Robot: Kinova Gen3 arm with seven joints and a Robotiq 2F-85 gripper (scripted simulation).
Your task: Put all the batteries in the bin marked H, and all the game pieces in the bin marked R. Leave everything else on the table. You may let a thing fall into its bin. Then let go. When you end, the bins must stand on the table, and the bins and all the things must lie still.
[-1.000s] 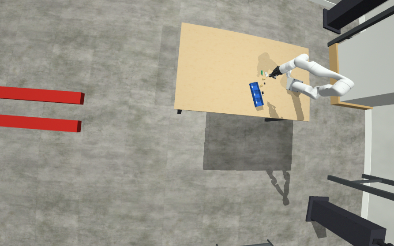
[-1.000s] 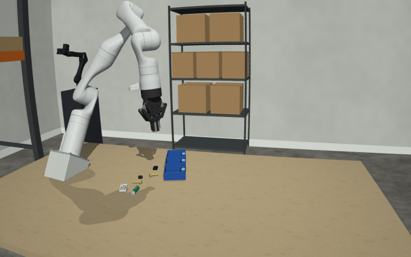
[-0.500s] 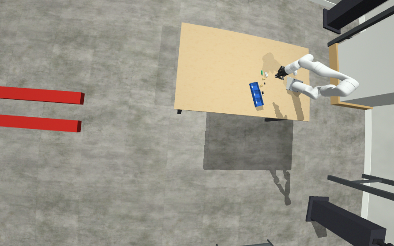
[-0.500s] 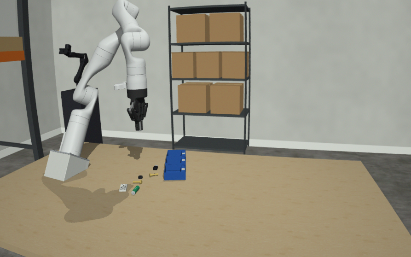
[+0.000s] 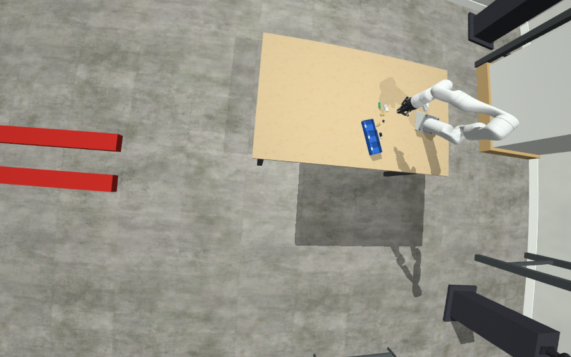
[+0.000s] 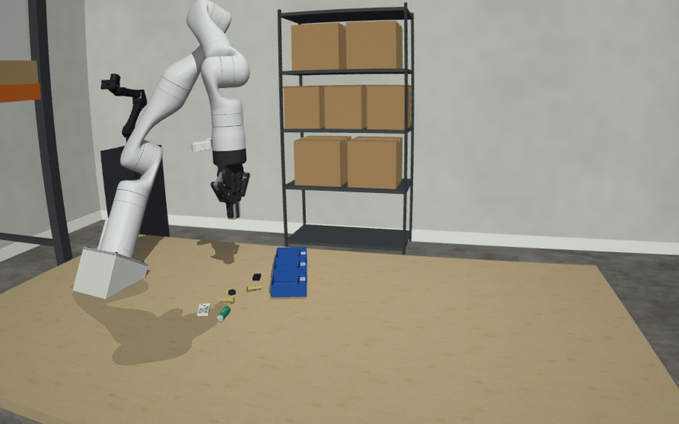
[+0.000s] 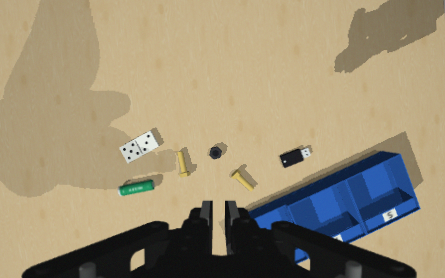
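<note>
My gripper (image 6: 233, 210) (image 5: 402, 111) (image 7: 218, 214) is shut with nothing between the fingers. It hangs high above the table (image 6: 436, 343), over the spot just back from the loose things. A green battery (image 7: 136, 188) (image 6: 223, 313) (image 5: 379, 105) lies flat on the table. A white domino (image 7: 139, 146) (image 6: 203, 309) (image 5: 385, 107) lies beside it. A row of three joined blue bins (image 7: 345, 200) (image 6: 289, 271) (image 5: 371, 136) stands on the table to the right. One bin label reads S in the wrist view; the other labels are hidden or too small to read.
Two yellow bolts (image 7: 182, 163) (image 7: 243, 179), a small black round piece (image 7: 215, 152) and a black USB stick (image 7: 295, 157) lie between the domino and the bins. The arm's white base (image 6: 106, 273) stands at the table's back left. Shelves with boxes stand behind.
</note>
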